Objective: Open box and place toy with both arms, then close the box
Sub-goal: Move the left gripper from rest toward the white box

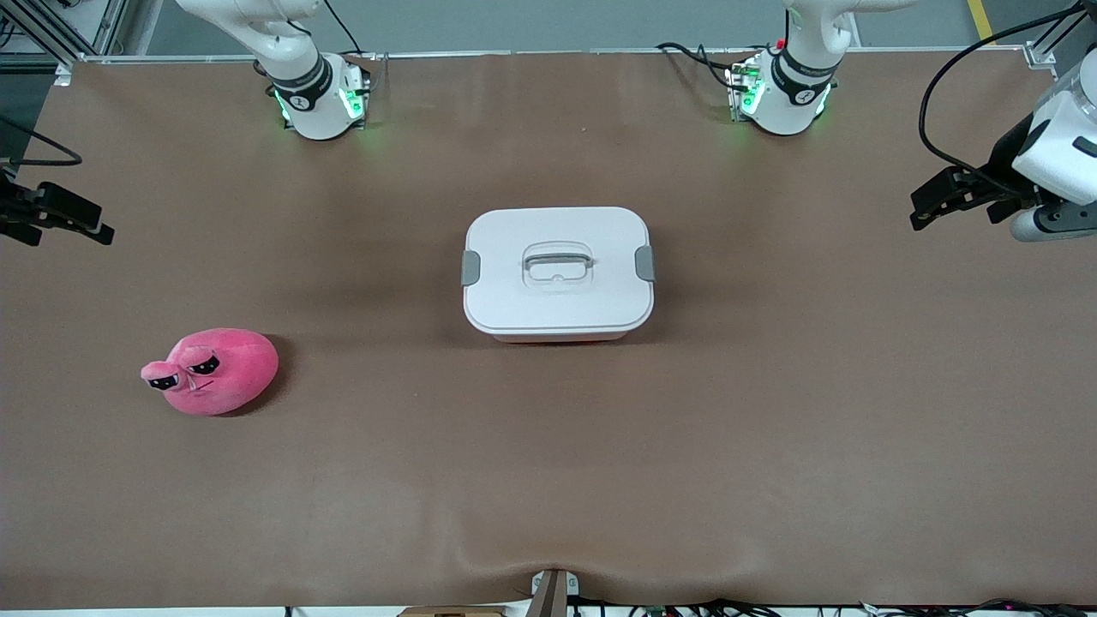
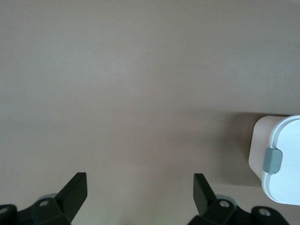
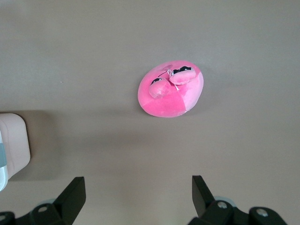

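The box point(image 1: 558, 272) stands in the middle of the table, its white lid on, a grey clip at each end and a recessed handle on top. One corner of the box point(image 2: 279, 161) with a clip shows in the left wrist view, and an edge of the box point(image 3: 11, 143) in the right wrist view. The pink plush toy point(image 1: 214, 371) lies toward the right arm's end, nearer the front camera than the box; the toy point(image 3: 171, 90) also shows from the right wrist. My left gripper point(image 1: 930, 206) hangs open over the left arm's end, empty point(image 2: 139, 187). My right gripper point(image 1: 73, 221) hangs open over its own end, empty point(image 3: 138, 190).
Both arm bases point(image 1: 317, 94) point(image 1: 784, 90) stand along the table's edge farthest from the front camera. The brown table mat point(image 1: 548, 480) is bare apart from box and toy.
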You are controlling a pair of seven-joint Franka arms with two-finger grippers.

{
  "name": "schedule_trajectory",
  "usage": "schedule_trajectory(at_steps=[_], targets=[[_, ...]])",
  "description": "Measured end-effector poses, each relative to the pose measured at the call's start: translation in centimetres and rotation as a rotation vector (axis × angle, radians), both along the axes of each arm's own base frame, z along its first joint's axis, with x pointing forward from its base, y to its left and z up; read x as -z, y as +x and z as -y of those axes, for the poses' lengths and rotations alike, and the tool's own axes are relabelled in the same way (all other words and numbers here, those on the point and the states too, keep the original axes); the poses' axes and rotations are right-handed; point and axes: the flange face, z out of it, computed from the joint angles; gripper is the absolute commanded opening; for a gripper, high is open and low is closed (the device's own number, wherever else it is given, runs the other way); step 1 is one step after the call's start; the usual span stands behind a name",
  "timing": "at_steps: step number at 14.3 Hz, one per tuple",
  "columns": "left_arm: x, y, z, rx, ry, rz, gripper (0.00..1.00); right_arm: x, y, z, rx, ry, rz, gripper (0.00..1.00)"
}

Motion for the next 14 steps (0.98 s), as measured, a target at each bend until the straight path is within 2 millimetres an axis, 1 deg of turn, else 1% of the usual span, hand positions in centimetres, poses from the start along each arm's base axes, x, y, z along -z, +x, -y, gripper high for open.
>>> schedule_trajectory(at_steps=[7,11,14], targets=[[-0.1,0.0,0.1,0.001,0.0,0.001,1.0,0.0,0.0,0.0,0.0,0.0,0.0,1.0],[-1.5,0.1,-0.4,-0.008,-0.003,0.03,1.0,0.0,0.0,0.0,0.0,0.0,0.0,1.0],[-1.7,0.2,-1.0,-0.018,-0.004,0.035,1.0,0.0,0.0,0.0,0.0,0.0,0.0,1.0]])
